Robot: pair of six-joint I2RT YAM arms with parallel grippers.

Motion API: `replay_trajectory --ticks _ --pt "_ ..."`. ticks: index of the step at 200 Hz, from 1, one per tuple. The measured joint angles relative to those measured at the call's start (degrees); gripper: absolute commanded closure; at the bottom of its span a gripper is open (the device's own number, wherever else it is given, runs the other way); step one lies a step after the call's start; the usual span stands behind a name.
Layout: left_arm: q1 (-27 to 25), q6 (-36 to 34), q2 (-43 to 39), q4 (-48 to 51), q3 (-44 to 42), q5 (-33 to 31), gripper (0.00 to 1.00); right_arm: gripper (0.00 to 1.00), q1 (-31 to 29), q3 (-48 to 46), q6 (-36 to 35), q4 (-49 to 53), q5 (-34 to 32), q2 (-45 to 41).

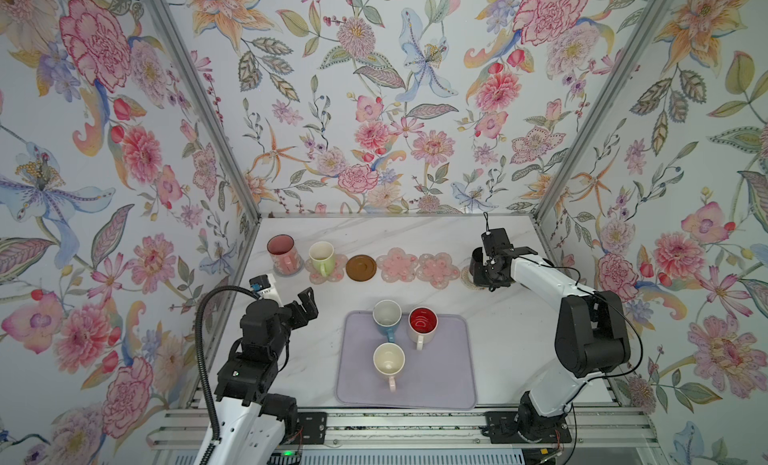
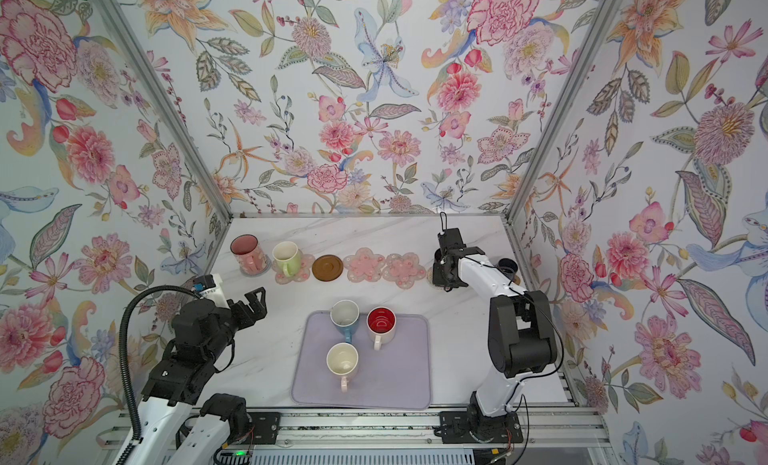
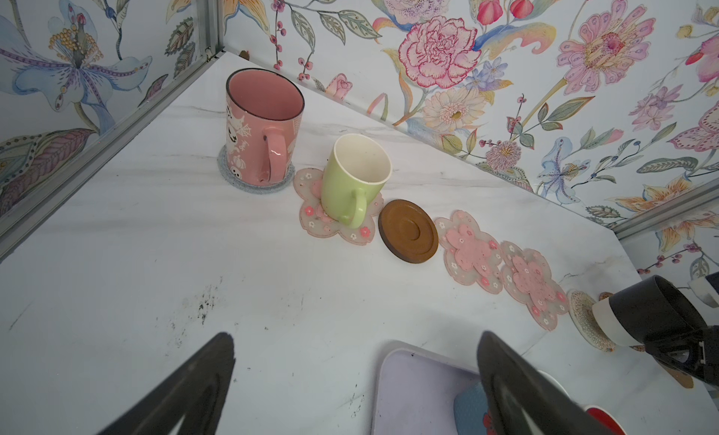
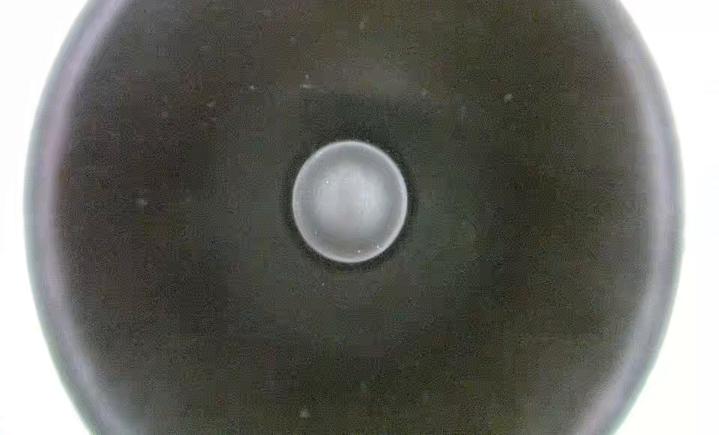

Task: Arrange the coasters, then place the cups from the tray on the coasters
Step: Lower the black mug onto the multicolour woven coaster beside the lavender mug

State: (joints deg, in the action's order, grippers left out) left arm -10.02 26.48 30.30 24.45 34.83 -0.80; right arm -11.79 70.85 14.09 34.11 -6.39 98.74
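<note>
Three mugs on tray (image 1: 449, 379), lower centre in both top views. Nearest the bottom edge: cream mug (image 1: 388, 361), upright, handle toward that edge. Just behind it, side by side: blue mug (image 1: 386, 317) at left, red-lined mug (image 1: 422, 323) at right, both upright, handles toward the bottom edge.

Left of tray, mid-frame: left gripper (image 1: 306, 304), released, jaws spread wide over table (image 1: 498, 317).

Farther back, row of coasters across mid-frame, left to right:
- pink mug (image 1: 282, 251) standing on grey coaster (image 3: 241, 184)
- green mug (image 1: 322, 257) standing on flower coaster (image 1: 332, 276)
- brown disc (image 1: 361, 268), just beside that flower coaster
- two more flower coasters (image 1: 397, 264) (image 1: 438, 269), edges touching
- woven coaster (image 1: 467, 278) at right end, partly hidden

Over woven coaster: black mug (image 1: 477, 261), right gripper (image 1: 488, 271) clenched on its rim. Cannot tell whether mug base touches coaster. Right wrist view filled by dark mug interior, pale round bottom at centre.

Right of row in a top view, behind right arm (image 2: 486, 271): second dark mug (image 2: 508, 266), only rim showing.
</note>
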Motion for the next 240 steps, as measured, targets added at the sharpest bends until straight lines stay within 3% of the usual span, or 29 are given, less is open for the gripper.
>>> replay_trajectory --ticks 240 --pt "0.00 0.00 0.00 -0.02 -0.04 0.20 0.01 1.00 0.00 0.42 0.02 -1.60 0.20 3.17"
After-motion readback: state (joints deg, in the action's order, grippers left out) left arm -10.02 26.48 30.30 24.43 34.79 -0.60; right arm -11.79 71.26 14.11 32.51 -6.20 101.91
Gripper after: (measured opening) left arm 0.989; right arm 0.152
